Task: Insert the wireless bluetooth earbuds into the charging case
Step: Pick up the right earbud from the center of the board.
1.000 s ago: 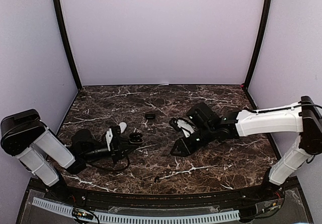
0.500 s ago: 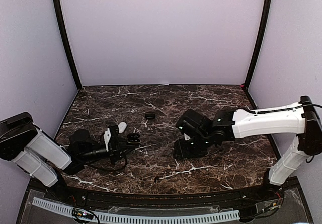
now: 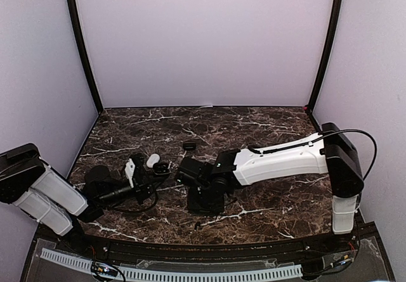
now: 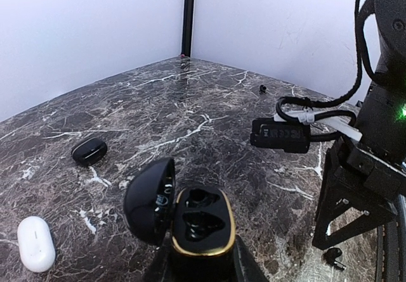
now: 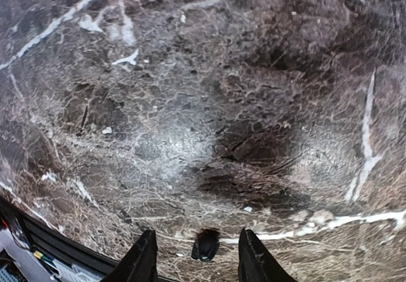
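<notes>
Lilac walls [image 3: 203, 41] with black corner posts [image 3: 81, 47] close in a dark brown marble bench [image 3: 266, 123] veined in white. From above, my left end effector [image 3: 154, 174] lies low at the left, pinching an open charging case [image 3: 163, 166]. A white case [image 3: 153, 160] sits just behind it, and a small black case [image 3: 189, 146] lies farther back. My right end effector [image 3: 202, 203] points straight down at the bench near the middle.

At my left wrist, the charging case is glossy black with a gold rim. Its lid is swung open to the left and two dark wells face up. My fingers press against its sides at the bottom of the frame. A black earbud [image 4: 333, 255] lies on the marble at the right, at the foot of my right end effector. It is tiny beside the cases.

At my right wrist, the marble fills the frame, with the bench's near edge at the lower left. My two fingers are spread, and the same earbud, a small dark rounded lump, lies on the bench in the gap between them. It touches neither finger.
</notes>
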